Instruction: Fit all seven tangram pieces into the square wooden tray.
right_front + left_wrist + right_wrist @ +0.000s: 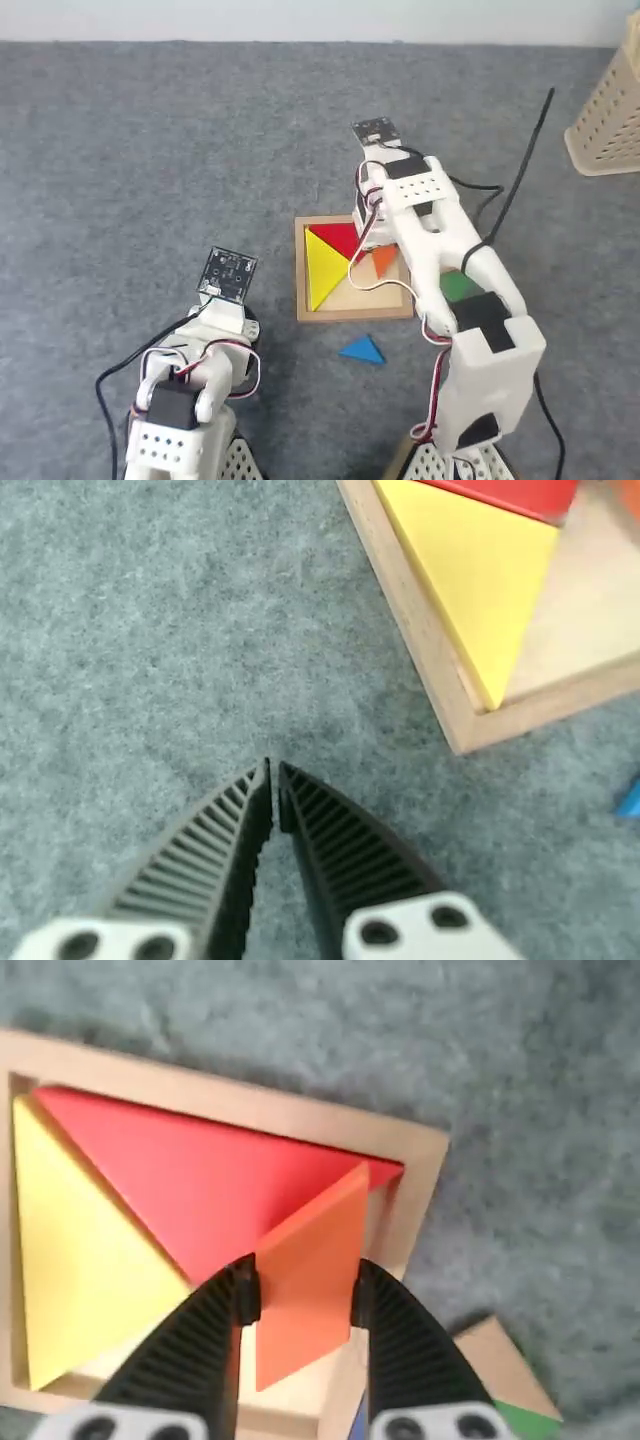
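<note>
A grey carpeted table (150,150) is seen from above. Two white robot arms are mounted at the bottom edge: the right arm (450,260) is stretched from lower right towards the centre, and the left arm (190,390) is folded at lower left. A square wooden tray (300,280) is placed just right of centre. A red triangle (335,238) is laid along its top edge and a yellow triangle (322,272) along its left edge, the two touching. A green piece (460,287) is partly hidden by the right arm, right of the tray. An orange piece (315,1230) is clamped in the right gripper (300,1290) over the tray's upper right part, one corner over the red triangle's edge. A small blue triangle (363,350) is set on the carpet just below the tray. The left gripper (273,770) is held over bare carpet near the tray's lower left corner, its fingers pressed together
</note>
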